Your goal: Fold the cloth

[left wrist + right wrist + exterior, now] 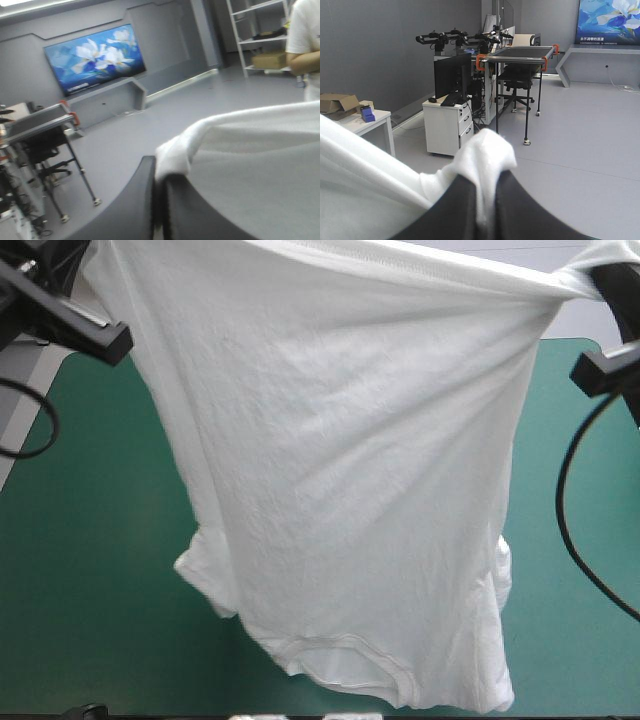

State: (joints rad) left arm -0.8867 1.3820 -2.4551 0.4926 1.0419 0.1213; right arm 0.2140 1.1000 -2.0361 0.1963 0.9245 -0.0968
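The white T-shirt (340, 470) hangs lifted and stretched wide between both arms above the teal-green table (90, 590). Its neckline (350, 660) is at the low end, with a sleeve (205, 575) bunched on each side. My left gripper (160, 175) is shut on one upper corner of the T-shirt (260, 165), and a fold of cloth pokes out past the fingertips. My right gripper (487, 195) is shut on the other upper corner of the T-shirt (485, 155). In the high view the right gripper (605, 282) shows at the cloth's upper right corner; the left one shows only partly, its fingertips out of the picture.
Bare teal-green cover shows on both sides of the hanging shirt. The table's far edge (570, 340) is visible at the right. Whether the shirt's low end touches the table I cannot tell.
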